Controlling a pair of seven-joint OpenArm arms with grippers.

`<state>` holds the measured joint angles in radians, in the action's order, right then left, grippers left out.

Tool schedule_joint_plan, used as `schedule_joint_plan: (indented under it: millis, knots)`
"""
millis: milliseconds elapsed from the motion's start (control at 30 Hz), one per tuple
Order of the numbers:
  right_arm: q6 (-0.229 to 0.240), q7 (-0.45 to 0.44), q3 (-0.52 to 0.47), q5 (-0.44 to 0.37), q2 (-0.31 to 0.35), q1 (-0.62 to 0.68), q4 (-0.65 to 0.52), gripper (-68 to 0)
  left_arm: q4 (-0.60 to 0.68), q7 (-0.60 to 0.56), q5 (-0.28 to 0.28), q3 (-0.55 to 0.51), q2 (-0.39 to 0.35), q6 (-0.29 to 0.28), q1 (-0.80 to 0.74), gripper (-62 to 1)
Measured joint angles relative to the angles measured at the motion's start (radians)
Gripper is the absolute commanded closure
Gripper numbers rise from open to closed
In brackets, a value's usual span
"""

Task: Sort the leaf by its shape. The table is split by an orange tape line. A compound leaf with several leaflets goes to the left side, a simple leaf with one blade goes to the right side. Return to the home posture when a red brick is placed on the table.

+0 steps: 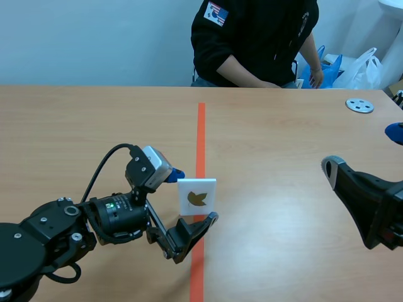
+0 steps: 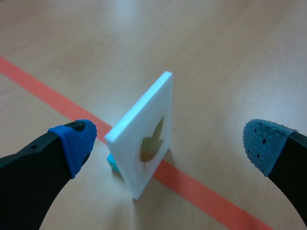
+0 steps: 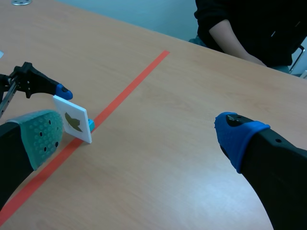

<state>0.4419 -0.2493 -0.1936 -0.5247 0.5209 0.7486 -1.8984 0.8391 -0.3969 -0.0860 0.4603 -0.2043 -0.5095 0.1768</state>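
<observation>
at the left gripper [image 2: 168,143]: jaws spread wide, gripping nothing; one blue pad [image 2: 76,141] sits just beside the card's back, the other stands well clear of its face, so the card lies in the gap, placed for a pinch.
card [image 2: 136,127]: white, upright on edge on the tape line; whether the near pad touches it cannot be told.
blue foot [image 2: 112,164]: small block at the card's base, judged to be the prop that keeps it standing.
leaf [image 2: 152,141]: brown, on the card's face; reads as one lobed blade, so judged simple and bound for the right side.
tape line [image 2: 43,93]: orange divider; the card on it is not yet sorted.
right gripper [image 3: 141,136]: jaws wide open, empty, well apart from the card.
person [image 1: 252,38]: seated across the table [image 1: 283,157]; no red brick shows.
</observation>
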Motion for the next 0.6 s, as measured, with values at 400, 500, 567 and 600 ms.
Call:
schedule_joint_plan:
  millis: [400,500,567,600]
  knots:
    - [0.000,0.000,0.000,0.000,0.000,0.000,0.000,-67.9,-0.085,-0.019,-0.021,0.021,0.036,0.095,0.023,-53.3]
    - [0.000,-0.001,0.000,0.000,0.000,0.000,0.000,-67.9,-0.092,-0.015,-0.019,0.037,0.035,0.140,0.023,-46.5]
    - [0.000,-0.004,0.000,0.000,0.000,0.000,0.000,-67.9,-0.092,-0.014,-0.019,0.051,0.035,0.138,0.023,-44.1]
    - [0.000,-0.004,0.000,0.000,0.000,0.000,0.000,-67.9,-0.092,-0.015,-0.019,0.060,0.035,0.135,0.023,-42.0]
